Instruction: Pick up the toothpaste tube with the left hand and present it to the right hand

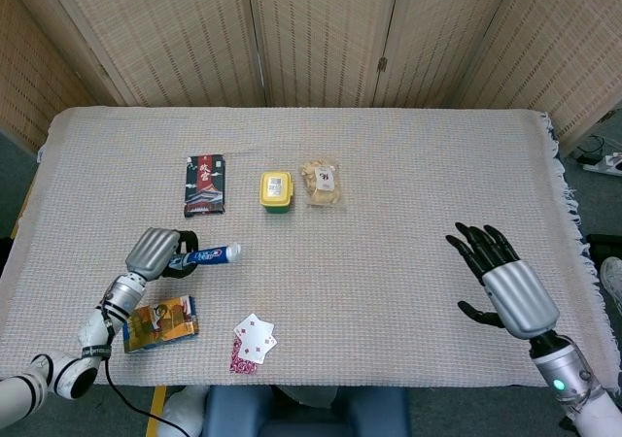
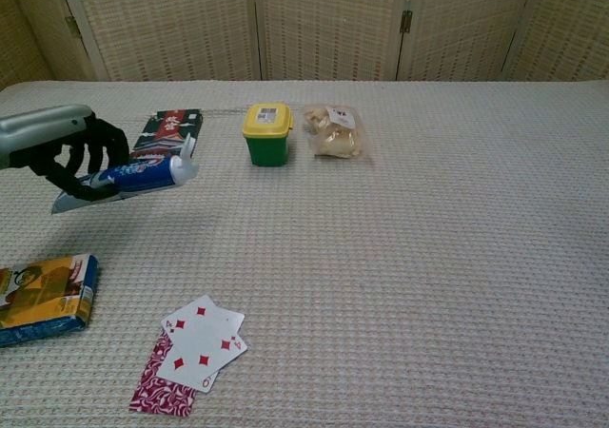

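Note:
My left hand (image 1: pixel 160 252) (image 2: pixel 67 152) grips the blue and white toothpaste tube (image 1: pixel 209 255) (image 2: pixel 133 176), holding it lifted off the table with its white cap pointing right. The black fingers wrap around the tube's rear half. My right hand (image 1: pixel 501 277) hovers at the right side of the table, fingers spread apart and nothing in it. It shows only in the head view. A wide stretch of table lies between the two hands.
A dark packet (image 1: pixel 204 184) (image 2: pixel 166 130), a yellow-lidded green tub (image 1: pixel 276 191) (image 2: pixel 267 133) and a snack bag (image 1: pixel 322 184) (image 2: pixel 332 131) lie mid-table. Playing cards (image 1: pixel 253 343) (image 2: pixel 190 352) and an orange-blue box (image 1: pixel 160 323) (image 2: pixel 43 298) lie near the front-left edge of the woven cloth (image 1: pixel 408 165).

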Tool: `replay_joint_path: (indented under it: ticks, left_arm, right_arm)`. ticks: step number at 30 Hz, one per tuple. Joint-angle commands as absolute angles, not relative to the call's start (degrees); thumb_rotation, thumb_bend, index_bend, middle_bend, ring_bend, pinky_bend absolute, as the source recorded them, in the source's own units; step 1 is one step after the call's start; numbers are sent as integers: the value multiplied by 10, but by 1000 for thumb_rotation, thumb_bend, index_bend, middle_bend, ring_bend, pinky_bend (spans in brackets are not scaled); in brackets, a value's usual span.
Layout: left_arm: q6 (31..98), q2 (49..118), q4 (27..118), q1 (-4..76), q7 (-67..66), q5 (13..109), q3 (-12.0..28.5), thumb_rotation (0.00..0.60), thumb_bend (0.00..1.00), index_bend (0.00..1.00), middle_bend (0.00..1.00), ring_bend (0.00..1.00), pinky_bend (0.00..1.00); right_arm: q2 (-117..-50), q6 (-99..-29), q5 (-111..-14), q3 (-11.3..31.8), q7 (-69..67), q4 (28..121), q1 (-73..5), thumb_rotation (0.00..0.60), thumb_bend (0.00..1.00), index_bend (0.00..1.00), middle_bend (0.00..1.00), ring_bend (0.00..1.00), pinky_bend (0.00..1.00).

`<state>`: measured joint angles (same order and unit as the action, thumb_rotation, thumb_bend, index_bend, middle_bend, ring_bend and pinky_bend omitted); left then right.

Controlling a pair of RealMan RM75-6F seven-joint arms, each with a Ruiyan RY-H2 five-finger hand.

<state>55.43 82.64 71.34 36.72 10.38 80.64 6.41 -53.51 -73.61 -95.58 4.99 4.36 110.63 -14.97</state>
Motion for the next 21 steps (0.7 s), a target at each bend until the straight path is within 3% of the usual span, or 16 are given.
replay_joint_path:
  ticks: [1,12,21]
  left_arm:
    - [547,786,802,378,56,784,82,600,656,745,771,682,659]
    - [566,773,946,397,-31,744,117,600,656,750,786,695,658]
    - [558,791,1006,423,-112,716,119,600,657,750,786,695,659]
  right_arm:
    - [-541,-681,-968,69,46,1135,-201,600,262,103,0,0,0]
    - [-612,-532,-899,116,80,1155,-336,600,262,246,0,0,0]
    - [-663,-500,-833,131,146,1157,-390,600,262,268,0,0,0]
